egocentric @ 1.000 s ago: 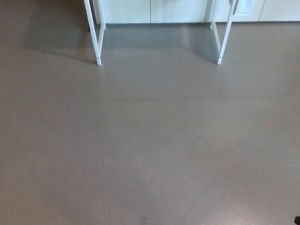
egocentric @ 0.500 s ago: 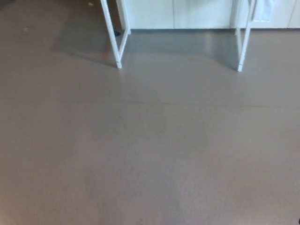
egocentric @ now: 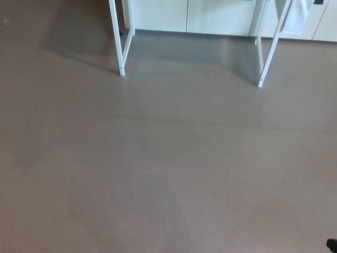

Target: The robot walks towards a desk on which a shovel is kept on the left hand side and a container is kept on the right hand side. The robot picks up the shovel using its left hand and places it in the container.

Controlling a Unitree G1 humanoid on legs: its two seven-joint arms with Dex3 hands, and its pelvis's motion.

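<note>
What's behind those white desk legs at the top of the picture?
Behind the white desk legs runs a row of pale cabinet fronts above the grey floor. A white cloth-like thing hangs at the right leg. The desk's top, and anything on it, is out of the frame.

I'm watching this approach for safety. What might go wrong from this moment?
Only the white desk legs and bare floor show; the desktop, shovel and container are out of view, so the robot cannot yet line up on them. Walking on, a foot might clip the right desk leg, which slants outward.
</note>
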